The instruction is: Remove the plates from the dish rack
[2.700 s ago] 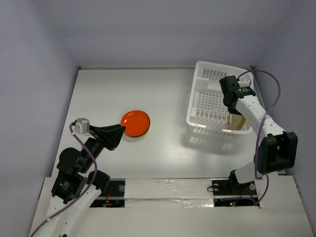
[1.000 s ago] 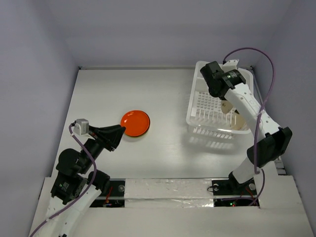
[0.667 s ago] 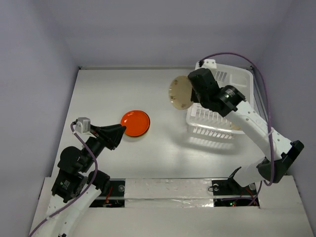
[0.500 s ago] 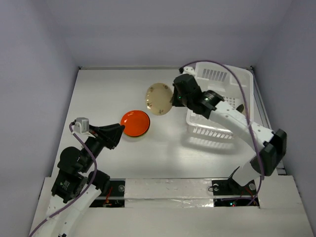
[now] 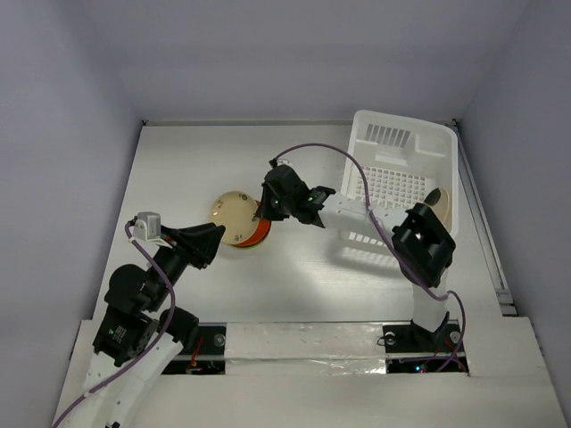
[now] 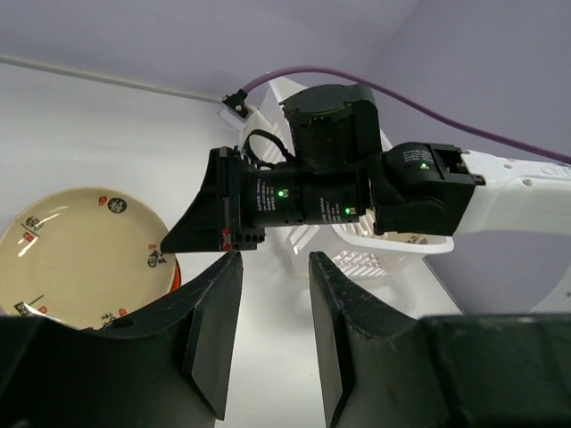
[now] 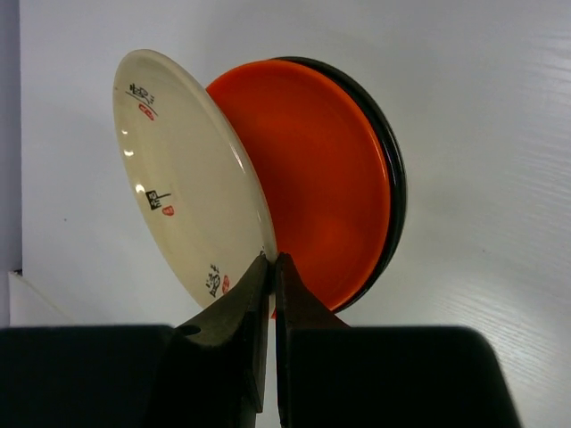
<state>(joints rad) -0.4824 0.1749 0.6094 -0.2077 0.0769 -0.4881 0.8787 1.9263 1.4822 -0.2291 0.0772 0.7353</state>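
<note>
The right gripper (image 7: 272, 260) pinches the rim of the cream plate (image 7: 187, 187) between its closed jaws. The plate is tilted, with its lower edge over the orange plate (image 7: 326, 178) (this one lies flat on the table (image 5: 294, 267)). The left gripper (image 6: 274, 260) hovers near them with jaws apart, holding nothing. A second cream plate (image 5: 439, 203) stands in the dish rack (image 5: 401, 121), at its right wall.

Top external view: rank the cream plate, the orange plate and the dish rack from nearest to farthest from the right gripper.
1. cream plate: pinched at its rim by the right gripper, on its left.
2. orange plate: on the table, partly under the cream plate.
3. dish rack: off to the right, far side.
</note>
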